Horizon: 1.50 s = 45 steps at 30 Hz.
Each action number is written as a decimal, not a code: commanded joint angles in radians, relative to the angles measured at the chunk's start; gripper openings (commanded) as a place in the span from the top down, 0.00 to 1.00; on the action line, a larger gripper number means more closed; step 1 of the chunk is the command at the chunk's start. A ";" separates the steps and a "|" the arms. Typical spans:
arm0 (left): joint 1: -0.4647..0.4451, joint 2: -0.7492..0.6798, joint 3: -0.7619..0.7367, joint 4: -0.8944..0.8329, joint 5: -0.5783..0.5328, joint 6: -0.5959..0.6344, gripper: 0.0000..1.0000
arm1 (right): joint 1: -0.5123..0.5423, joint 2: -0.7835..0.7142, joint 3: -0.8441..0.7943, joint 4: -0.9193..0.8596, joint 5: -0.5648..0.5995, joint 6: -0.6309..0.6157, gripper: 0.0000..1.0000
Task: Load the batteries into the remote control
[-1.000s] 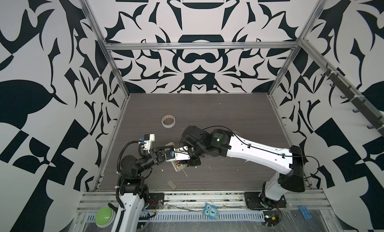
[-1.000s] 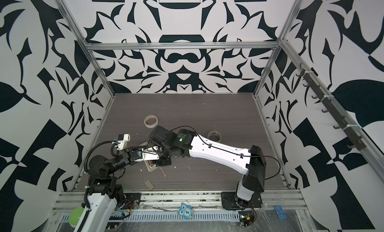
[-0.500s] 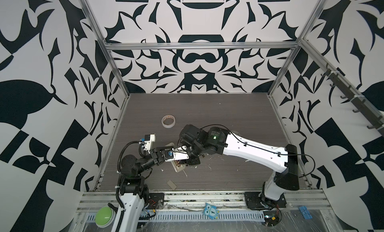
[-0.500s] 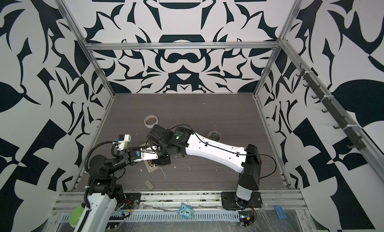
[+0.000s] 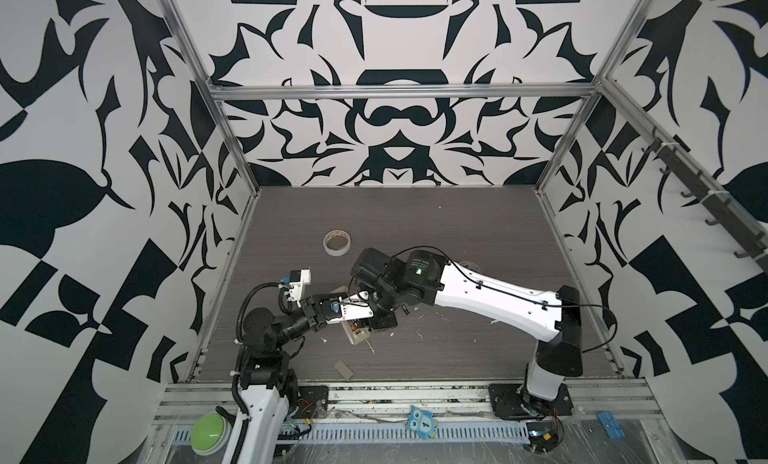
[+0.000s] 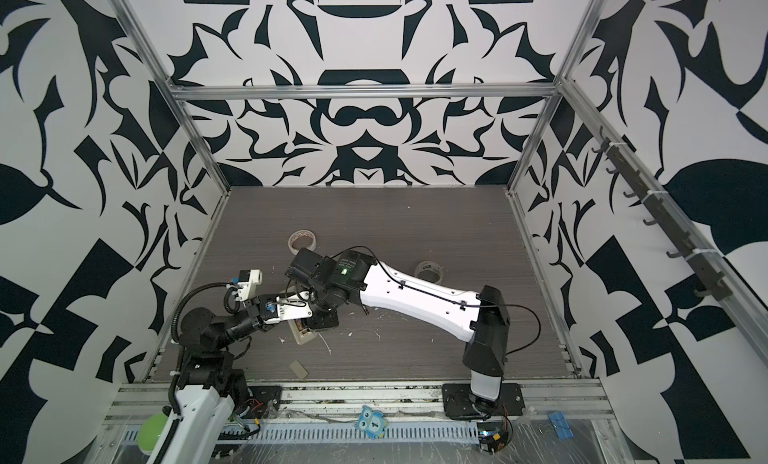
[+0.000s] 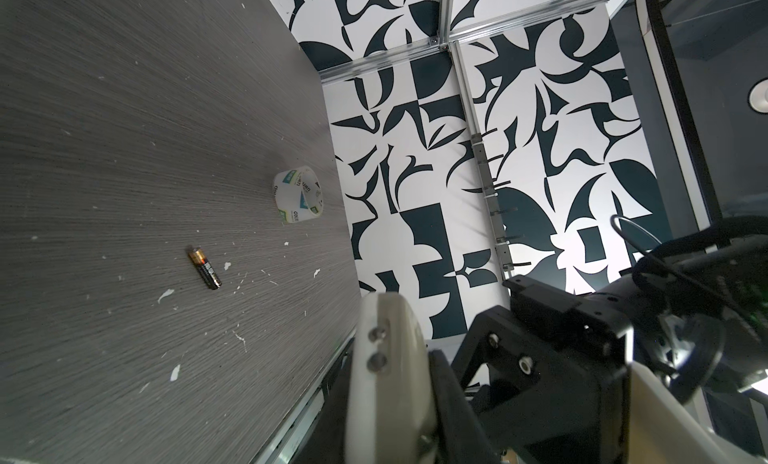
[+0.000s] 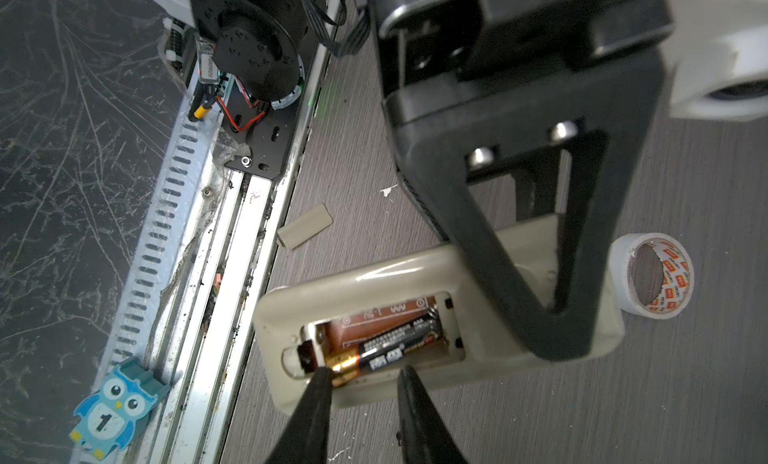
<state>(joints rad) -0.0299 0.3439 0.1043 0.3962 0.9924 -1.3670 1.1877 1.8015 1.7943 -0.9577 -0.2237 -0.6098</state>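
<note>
Step — first battery [image 8: 395, 349] lies in remote control [image 8: 374, 283] | right gripper [image 8: 361, 376] slightly spread, left gripper [image 5: 361, 313] closed on remote control | next — likely fetch second battery [image 7: 203, 269]

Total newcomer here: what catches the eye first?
The black-and-white patterned walls dominate. Near the table's front left, the left gripper and right gripper meet over a beige remote control, its compartment open with one battery inside. A second battery lies loose on the table.
</note>
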 commanded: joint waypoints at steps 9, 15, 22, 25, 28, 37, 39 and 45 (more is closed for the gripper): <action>-0.008 -0.022 0.026 0.117 0.064 -0.052 1.00 | 0.040 0.059 -0.018 0.001 0.063 0.005 0.69; -0.007 -0.024 0.024 0.114 0.062 -0.052 1.00 | 0.049 0.057 -0.029 0.005 0.060 -0.006 0.69; -0.008 -0.019 0.025 0.112 0.063 -0.051 1.00 | 0.062 0.044 -0.048 0.007 0.041 -0.023 0.69; -0.008 -0.020 0.026 0.112 0.062 -0.052 1.00 | 0.066 0.040 -0.056 0.007 0.039 -0.027 0.69; -0.008 -0.019 0.026 0.111 0.063 -0.052 1.00 | 0.073 0.038 -0.061 0.012 0.038 -0.029 0.69; -0.008 -0.019 0.024 0.107 0.064 -0.050 1.00 | 0.094 0.041 -0.051 0.012 0.035 -0.033 0.69; -0.008 -0.020 0.024 0.106 0.063 -0.050 1.00 | 0.096 0.043 -0.049 0.011 0.037 -0.033 0.69; -0.007 -0.021 0.025 0.102 0.063 -0.047 1.00 | 0.099 0.043 -0.041 0.012 0.043 -0.031 0.70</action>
<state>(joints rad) -0.0319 0.3416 0.1032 0.3771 1.0405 -1.3594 1.2732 1.7969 1.7775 -0.9230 -0.1566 -0.6361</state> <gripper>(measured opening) 0.242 0.305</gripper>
